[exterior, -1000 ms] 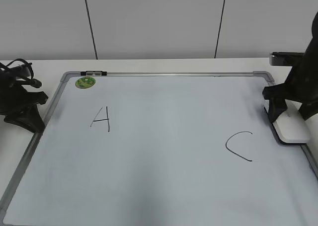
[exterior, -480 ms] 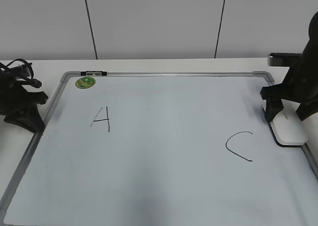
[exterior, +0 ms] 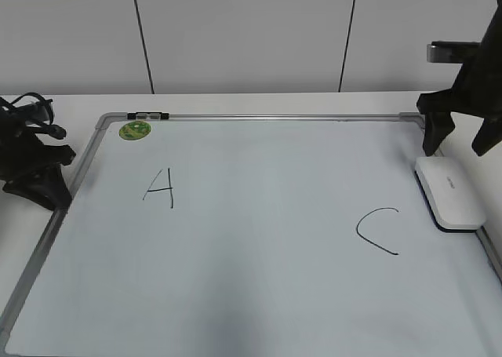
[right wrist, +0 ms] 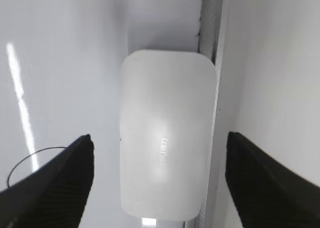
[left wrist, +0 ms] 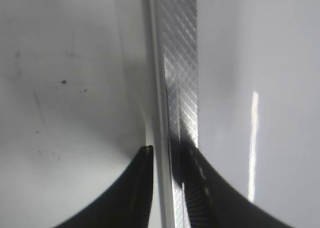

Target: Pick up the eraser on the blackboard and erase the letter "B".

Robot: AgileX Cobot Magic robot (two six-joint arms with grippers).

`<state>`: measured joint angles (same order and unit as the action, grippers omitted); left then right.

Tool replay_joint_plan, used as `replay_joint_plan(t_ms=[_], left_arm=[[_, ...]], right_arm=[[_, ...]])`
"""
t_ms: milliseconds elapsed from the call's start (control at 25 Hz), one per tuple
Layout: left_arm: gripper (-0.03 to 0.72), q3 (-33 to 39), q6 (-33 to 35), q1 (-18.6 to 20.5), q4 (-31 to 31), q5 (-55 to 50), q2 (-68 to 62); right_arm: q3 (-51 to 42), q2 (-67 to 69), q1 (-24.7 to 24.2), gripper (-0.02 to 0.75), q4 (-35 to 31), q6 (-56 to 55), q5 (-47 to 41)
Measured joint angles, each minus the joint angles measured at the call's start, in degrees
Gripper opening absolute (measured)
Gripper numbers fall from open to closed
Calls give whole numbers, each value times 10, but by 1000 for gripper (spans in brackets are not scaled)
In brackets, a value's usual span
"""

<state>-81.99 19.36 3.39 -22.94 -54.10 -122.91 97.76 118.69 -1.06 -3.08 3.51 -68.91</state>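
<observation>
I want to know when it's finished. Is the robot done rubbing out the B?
Nearly. The blackboard shows only an A and a C; no B is visible. The eraser lies on the board by its right edge. The right gripper hangs above it, jaws wide open. Nothing looks left except pulling that arm away.

Open board surface spans the frame's centre between the letter "A" (exterior: 159, 187) and "C" (exterior: 378, 231). The eraser (exterior: 449, 192) lies at right against the blackboard (exterior: 259, 294) frame, uncovered, the right gripper (exterior: 457, 143) spread above it.
</observation>
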Motion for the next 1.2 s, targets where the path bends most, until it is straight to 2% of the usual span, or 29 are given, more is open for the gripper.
replay_joint_plan(t_ms=[200, 280, 440, 600, 760, 960, 1200], left_arm=[[357, -54, 0, -1, 3, -32, -5], [393, -83, -5, -1, 5, -69, -1], [411, -117, -35, -1, 7, -136, 22], [413, -118, -78, -6, 34, -148, 82], [412, -118, -92, -25, 69, -153, 177], [412, -118, -112, -54, 108, -164, 303], [412, -96, -123, -80, 116, -171, 453]], right_arm=[[10, -39, 0, 599, 0, 13, -7], [11, -65, 0, 596, 0, 15, -9], [11, -116, 0, 596, -6, 19, -11], [7, -173, 0, 596, -27, 22, -15], [-22, -245, 0, 595, -32, 25, -19], [-89, -358, 0, 594, -32, 29, -23], [-192, -503, 0, 594, -33, 35, -25]])
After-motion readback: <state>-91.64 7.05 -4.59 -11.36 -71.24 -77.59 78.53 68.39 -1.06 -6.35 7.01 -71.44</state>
